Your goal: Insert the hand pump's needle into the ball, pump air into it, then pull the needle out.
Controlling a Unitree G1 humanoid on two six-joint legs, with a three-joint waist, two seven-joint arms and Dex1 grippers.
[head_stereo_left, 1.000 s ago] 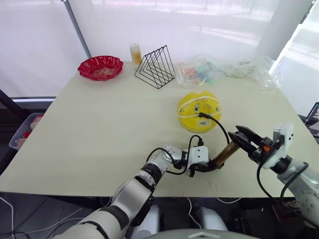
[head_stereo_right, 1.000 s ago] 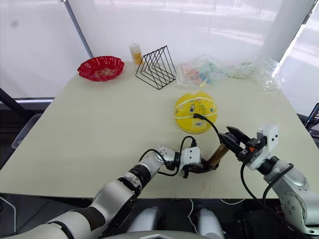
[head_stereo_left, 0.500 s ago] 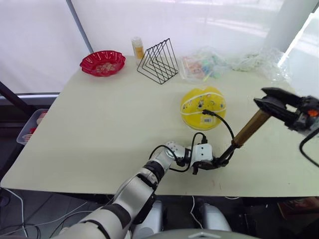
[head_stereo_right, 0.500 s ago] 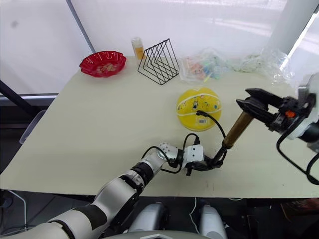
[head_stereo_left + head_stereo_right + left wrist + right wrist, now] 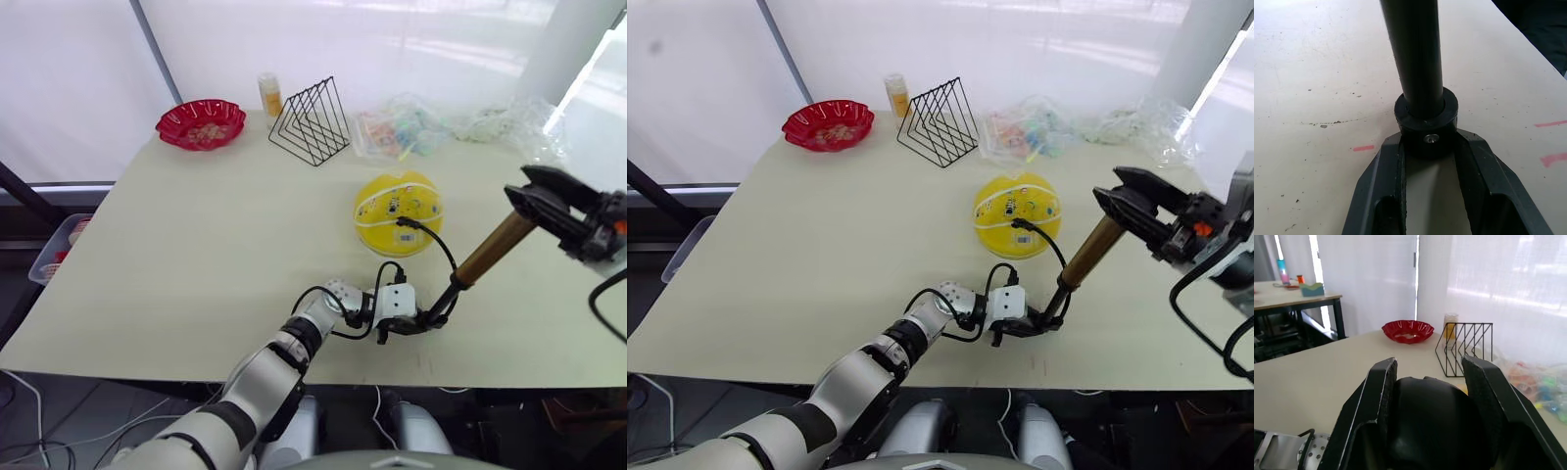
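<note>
The yellow ball [image 5: 397, 212] rests on the table's right half. The needle's black fitting [image 5: 403, 222] sits against the ball's front; the pin itself is hidden. A thin black hose [image 5: 441, 250] loops from it down to the hand pump [image 5: 485, 257], whose gold barrel slants up to the right. My left gripper [image 5: 429, 319] lies low on the table, shut on the pump's black bottom cap [image 5: 1426, 128], with a finger on each side. Up at the right, my right gripper [image 5: 534, 196] is shut around the black T-handle [image 5: 1425, 426].
At the table's back stand a red scalloped bowl [image 5: 201, 122], a small bottle [image 5: 267, 93], a black wire rack [image 5: 309, 122] and clear plastic bags [image 5: 407, 132]. A basket [image 5: 49, 259] sits on the floor off the left edge. The table's front edge runs just below my left gripper.
My right gripper has risen up and to the right with the handle, so much more of the gold barrel shows. The left gripper and the ball have stayed put.
</note>
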